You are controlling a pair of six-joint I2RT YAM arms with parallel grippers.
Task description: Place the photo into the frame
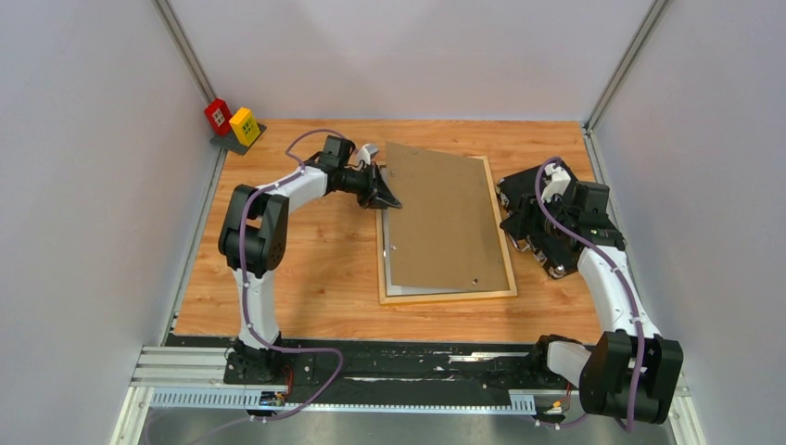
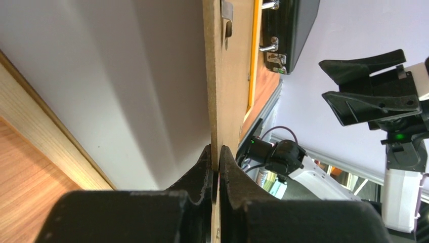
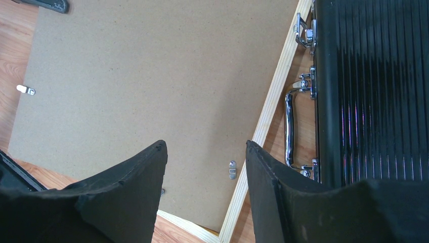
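photo (image 2: 126,76) white side up inside frame (image 1: 445,297), under panel | frame flat mid-surface (image 1: 315,260) | panel (image 1: 445,218) tilted over frame, left edge raised | left pincer (image 2: 216,152) pinching panel's left edge | right pincer (image 3: 206,147) spread, empty, right of frame | black case (image 3: 374,91) just right of frame

A plain brown hardboard panel (image 1: 445,218) is held tilted over the pale wood frame (image 1: 450,298) on the orange wood-grain table (image 1: 315,269), with a glossy black ribbed case (image 3: 374,86) at right and a red block (image 1: 219,115) and a yellow block (image 1: 245,125) upper left.
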